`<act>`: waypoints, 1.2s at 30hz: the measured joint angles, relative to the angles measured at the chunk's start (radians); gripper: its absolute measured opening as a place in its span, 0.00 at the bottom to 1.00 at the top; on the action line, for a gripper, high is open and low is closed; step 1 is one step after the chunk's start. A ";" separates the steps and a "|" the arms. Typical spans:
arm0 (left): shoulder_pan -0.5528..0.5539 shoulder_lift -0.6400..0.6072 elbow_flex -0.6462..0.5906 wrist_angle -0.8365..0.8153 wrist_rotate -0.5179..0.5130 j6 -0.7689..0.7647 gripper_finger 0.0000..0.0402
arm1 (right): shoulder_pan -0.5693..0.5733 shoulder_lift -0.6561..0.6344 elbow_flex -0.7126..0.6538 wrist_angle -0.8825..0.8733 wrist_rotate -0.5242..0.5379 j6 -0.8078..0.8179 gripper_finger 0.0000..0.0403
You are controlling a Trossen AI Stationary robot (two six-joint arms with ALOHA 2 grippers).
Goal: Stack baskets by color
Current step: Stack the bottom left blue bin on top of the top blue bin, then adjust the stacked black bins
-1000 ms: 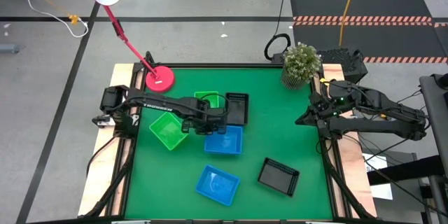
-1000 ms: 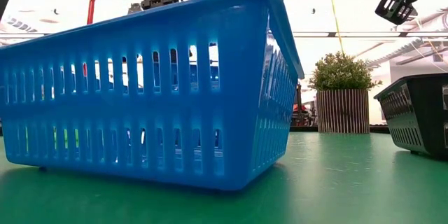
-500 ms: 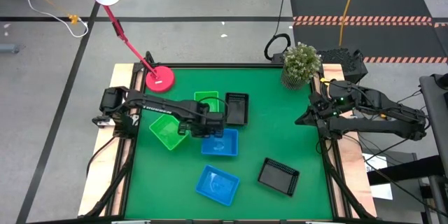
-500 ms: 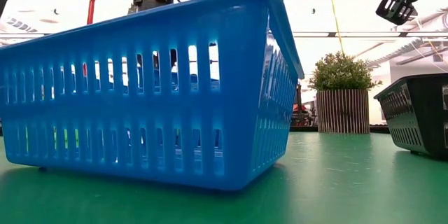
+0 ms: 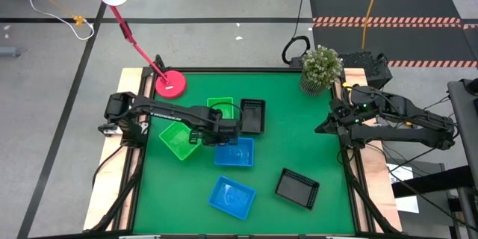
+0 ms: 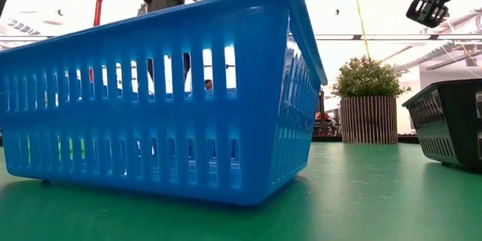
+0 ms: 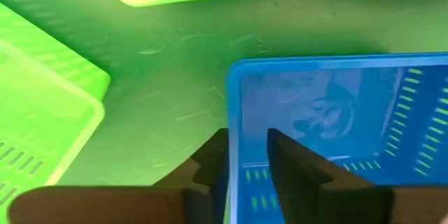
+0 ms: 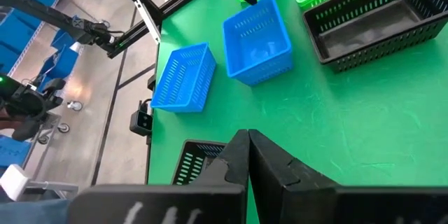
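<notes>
My left gripper (image 5: 223, 135) (image 7: 246, 155) points down over the left end of a blue basket (image 5: 236, 152) (image 7: 329, 112) that rests on its base at mid-table. Its fingers are open and stand astride that end wall. Two green baskets (image 5: 178, 140) (image 5: 220, 107) and a black basket (image 5: 252, 115) lie around it. A second blue basket (image 5: 232, 197) (image 6: 158, 98) and a second black one (image 5: 297, 188) sit nearer the front edge. My right gripper (image 5: 323, 126) (image 8: 247, 148) is shut, raised at the table's right edge. My left gripper comes from above, one finger (image 7: 290, 164) inside the blue basket and one (image 7: 210, 161) outside its left end wall (image 7: 234, 112). A gap shows between the inner finger and the wall. Whether the outer finger touches the rim I cannot tell. The basket sits flat on the table.
A pink desk lamp's base (image 5: 170, 84) stands at the far left corner and a potted plant (image 5: 321, 67) at the far right. Bare green mat (image 5: 299, 142) lies between the baskets and the right arm.
The blue basket under my left gripper has shifted a little toward the table's left edge and turned squarer to the table. My left gripper has moved slightly the same way with it. The right arm has kept still.
</notes>
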 joint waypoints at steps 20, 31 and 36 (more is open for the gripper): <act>0.117 -0.158 0.000 -0.105 -0.162 0.523 0.22 | 0.000 0.277 -0.001 0.334 0.133 0.158 0.00; 0.300 -0.182 -0.001 -0.132 -0.151 0.968 0.10 | 0.000 0.764 0.141 0.608 0.167 0.152 0.00; 0.339 -0.198 -0.010 -0.140 -0.152 1.053 0.04 | -0.012 0.955 0.262 0.540 0.184 0.046 0.00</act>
